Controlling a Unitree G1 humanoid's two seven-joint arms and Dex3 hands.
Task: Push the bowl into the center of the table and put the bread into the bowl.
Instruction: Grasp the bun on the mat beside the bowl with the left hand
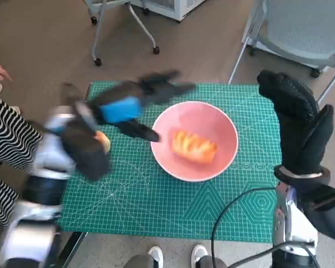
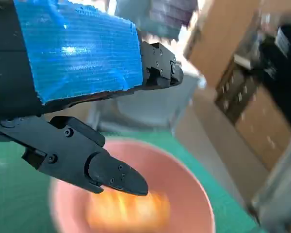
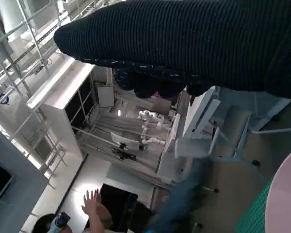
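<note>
Bread (image 1: 194,147) lies in pink bowl (image 1: 223,120), long axis left-right. Left hand (image 1: 135,102) nearer, just left of rim, fingers spread, empty. Right hand (image 1: 298,125) raised, empty.

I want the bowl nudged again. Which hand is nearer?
Probably the left. The left hand is open right beside the pink bowl, while the right hand is raised off at the edge of the table.

Right hand (image 3: 194,43) across top, pink bowl (image 3: 286,199) edge at corner, possibly a person (image 3: 94,211) w/ raised hand.
</note>
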